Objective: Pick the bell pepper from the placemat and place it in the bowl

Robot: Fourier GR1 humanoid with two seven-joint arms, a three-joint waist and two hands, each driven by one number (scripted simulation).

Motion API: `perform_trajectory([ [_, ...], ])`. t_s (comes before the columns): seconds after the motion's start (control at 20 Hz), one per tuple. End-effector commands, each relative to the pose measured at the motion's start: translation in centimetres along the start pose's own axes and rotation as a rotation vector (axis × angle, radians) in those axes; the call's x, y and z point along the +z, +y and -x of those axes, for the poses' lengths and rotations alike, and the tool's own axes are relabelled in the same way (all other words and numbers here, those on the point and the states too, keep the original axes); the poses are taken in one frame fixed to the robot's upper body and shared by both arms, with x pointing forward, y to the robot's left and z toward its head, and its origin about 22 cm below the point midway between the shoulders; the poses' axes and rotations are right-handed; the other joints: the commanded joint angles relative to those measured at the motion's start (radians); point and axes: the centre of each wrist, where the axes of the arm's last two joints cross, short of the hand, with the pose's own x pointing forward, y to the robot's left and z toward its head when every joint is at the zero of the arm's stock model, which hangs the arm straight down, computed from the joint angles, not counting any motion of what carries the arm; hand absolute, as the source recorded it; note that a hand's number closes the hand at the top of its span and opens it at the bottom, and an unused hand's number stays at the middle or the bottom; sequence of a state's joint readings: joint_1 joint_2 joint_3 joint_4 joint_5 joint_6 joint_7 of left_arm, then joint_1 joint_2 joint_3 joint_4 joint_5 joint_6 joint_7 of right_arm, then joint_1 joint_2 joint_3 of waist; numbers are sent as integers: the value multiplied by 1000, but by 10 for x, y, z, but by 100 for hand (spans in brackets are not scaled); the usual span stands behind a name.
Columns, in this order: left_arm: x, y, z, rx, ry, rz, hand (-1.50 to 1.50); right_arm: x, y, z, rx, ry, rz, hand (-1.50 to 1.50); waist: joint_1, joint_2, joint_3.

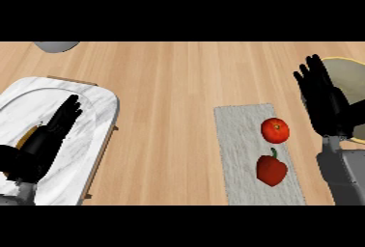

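A light wooden counter [171, 96] carries a grey placemat [239, 125] holding 2 red items: the bell pepper [272, 170] at its near end and a tomato [275, 130] just beyond. The bowl [353, 72] shows at the right edge, partly behind the right hand [324, 103], whose fingers are straight. The left hand [50, 132], fingers also extended, lies over a white marble tray [92, 101]; a grey object [57, 46] sits at the top-left.

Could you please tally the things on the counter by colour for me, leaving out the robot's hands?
Red: 2, the bell pepper and the tomato
Grey: 2, the placemat and a partly seen object at the top edge
White marbled: 1, the tray
Pale yellow: 1, the bowl
Yellow-orange: 1, a partly hidden object on the tray
Total: 7
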State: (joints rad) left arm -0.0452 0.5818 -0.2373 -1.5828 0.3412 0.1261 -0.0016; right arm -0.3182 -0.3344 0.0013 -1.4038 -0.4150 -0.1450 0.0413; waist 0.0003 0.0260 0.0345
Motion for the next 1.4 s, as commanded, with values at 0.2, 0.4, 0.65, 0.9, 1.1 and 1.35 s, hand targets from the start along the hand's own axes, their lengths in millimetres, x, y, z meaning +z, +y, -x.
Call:
perform_trajectory([
  [0.2,-7,33,-6,-46,-5,-279,0,13,-24,-72,465,-307,159,150,-53,-51,-43],
  [0.4,-1,39,-2,-26,24,-320,0,60,-117,-5,881,228,452,-150,-127,-39,-60],
  [0.65,3,45,2,-31,41,-363,0,101,-68,25,901,143,534,-150,-119,-57,-51],
  [0.9,4,41,5,-7,44,-372,0,152,-33,38,931,180,570,-150,-110,-47,-49],
  [1.1,-1,41,-3,-20,16,-360,0,168,-17,13,956,198,639,-150,-81,-38,-48],
  [1.35,-10,29,-9,-12,6,-329,0,170,5,-41,1024,222,671,-150,-44,-27,-47],
])
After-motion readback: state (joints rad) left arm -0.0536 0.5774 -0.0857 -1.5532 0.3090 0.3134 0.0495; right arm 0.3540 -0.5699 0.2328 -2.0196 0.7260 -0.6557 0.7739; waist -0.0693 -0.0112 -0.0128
